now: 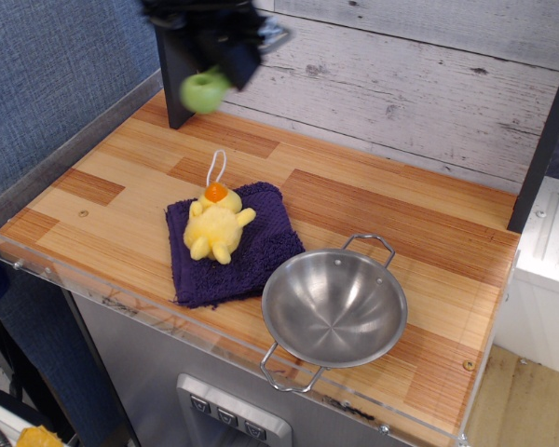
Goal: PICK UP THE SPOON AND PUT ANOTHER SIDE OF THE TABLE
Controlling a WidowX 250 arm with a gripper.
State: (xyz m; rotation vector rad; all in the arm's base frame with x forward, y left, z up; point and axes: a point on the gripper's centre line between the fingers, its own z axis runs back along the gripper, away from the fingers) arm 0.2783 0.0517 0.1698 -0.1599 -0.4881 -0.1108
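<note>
One chunky light-green plastic-handled spoon (205,90) hangs clamped in the blurred black jaws (219,58), mid-carry; next, lowering onto the wooden plank bench (354,200) below.

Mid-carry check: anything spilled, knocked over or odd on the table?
Nothing stands out. The plush chick lies on the purple towel, the steel bowl sits upright, and the gripper holds the spoon above the table.

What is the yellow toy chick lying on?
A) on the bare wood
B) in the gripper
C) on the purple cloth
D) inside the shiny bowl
C: the yellow toy chick lies on the purple cloth, apart from the empty steel bowl to its right.
</note>
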